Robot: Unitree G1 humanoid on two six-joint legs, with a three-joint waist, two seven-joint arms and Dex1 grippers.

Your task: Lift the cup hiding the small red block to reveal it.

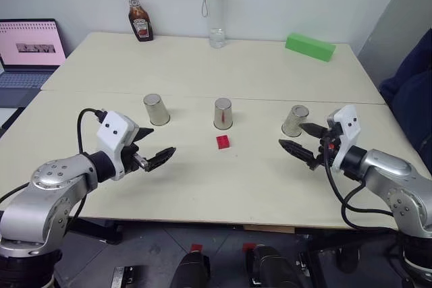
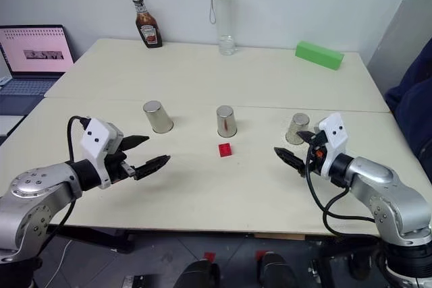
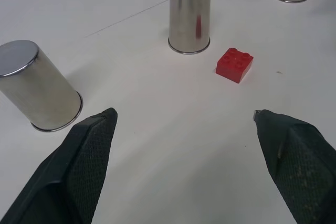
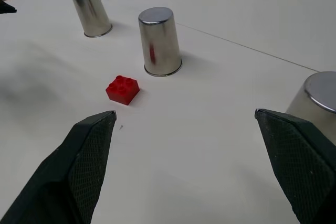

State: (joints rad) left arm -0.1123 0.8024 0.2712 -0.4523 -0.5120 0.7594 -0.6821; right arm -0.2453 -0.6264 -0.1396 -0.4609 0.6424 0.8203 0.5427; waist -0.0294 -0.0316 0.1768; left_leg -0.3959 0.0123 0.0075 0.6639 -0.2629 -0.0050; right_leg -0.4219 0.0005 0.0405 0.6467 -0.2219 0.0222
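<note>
Counted on the cream table (image 1: 202, 187):

- Three silver cups, all upside down: left cup (image 1: 156, 109), middle cup (image 1: 223, 113), right cup (image 1: 295, 120).
- One small red block (image 1: 223, 141), lying in the open just in front of the middle cup.
- One long green block (image 1: 310, 46) at the far right.
- One ketchup bottle (image 1: 139, 15).
- One clear water bottle (image 1: 216, 10) with a green lid.
- One laptop (image 1: 28, 52) off the far left.

left arm: reaching forward, angled inward, left end effector (image 1: 152, 151) pointing slightly down, fingers spread wide
right arm: mirrors it, right end effector (image 1: 302, 141) also wide open, holding nothing
</note>
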